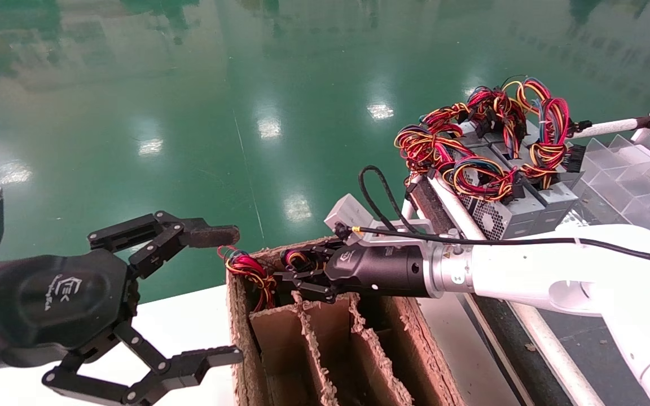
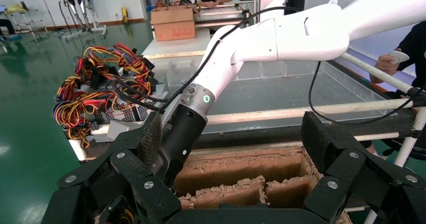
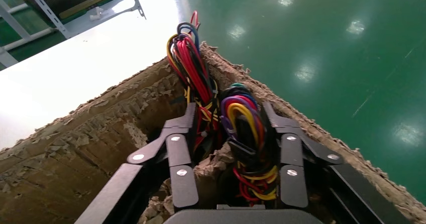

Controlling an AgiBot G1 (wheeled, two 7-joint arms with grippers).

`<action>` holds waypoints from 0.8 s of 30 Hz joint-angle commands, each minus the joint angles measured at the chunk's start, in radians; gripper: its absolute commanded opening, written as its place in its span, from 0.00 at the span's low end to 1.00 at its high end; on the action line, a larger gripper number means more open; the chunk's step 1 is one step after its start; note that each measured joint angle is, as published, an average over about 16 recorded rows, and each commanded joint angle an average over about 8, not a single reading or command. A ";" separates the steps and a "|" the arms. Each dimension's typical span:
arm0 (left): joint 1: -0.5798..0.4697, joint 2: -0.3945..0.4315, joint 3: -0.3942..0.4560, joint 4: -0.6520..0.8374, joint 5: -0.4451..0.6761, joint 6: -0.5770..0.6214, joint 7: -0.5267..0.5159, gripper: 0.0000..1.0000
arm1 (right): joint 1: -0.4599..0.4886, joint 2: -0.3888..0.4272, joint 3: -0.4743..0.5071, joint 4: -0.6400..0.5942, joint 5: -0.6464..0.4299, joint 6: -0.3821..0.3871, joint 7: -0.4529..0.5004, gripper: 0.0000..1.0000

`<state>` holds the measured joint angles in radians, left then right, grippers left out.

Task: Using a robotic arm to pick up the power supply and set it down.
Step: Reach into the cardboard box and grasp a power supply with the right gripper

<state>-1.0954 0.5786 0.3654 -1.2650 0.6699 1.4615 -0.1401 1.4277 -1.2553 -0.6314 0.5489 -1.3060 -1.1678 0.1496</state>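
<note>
My right gripper (image 1: pixel 288 276) (image 3: pixel 228 108) reaches into the far end of a torn cardboard box (image 1: pixel 398 349) (image 3: pixel 75 153) with several slots. Its fingers (image 3: pixel 182 174) stand partly closed round the power supply, of which only a looped purple, yellow and red wire bundle (image 3: pixel 246 126) (image 1: pixel 297 258) and a thin grey edge (image 3: pixel 226 207) show. A ragged divider scrap sits between the fingers too. A second red and yellow wire bundle (image 3: pixel 188 58) (image 1: pixel 249 270) sticks up from the box corner. My left gripper (image 1: pixel 230 294) (image 2: pixel 233 133) hangs open beside the box's left wall, holding nothing.
More grey power supplies (image 1: pixel 505 214) with tangled wires (image 1: pixel 483 129) lie stacked on a cart at the back right, beside a clear divided tray (image 1: pixel 629 175). The box rests on a white table (image 1: pixel 178 321). Green floor lies beyond. People stand behind the cart (image 2: pixel 402 53).
</note>
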 commanded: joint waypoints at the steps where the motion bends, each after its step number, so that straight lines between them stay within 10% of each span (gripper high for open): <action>1: 0.000 0.000 0.000 0.000 0.000 0.000 0.000 1.00 | 0.001 -0.002 0.002 -0.012 0.003 0.000 -0.008 0.00; 24: 0.000 0.000 0.000 0.000 0.000 0.000 0.000 1.00 | 0.027 0.004 0.033 -0.113 0.045 -0.033 -0.087 0.00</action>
<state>-1.0954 0.5785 0.3656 -1.2650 0.6698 1.4614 -0.1400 1.4567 -1.2470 -0.5954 0.4401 -1.2553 -1.2081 0.0692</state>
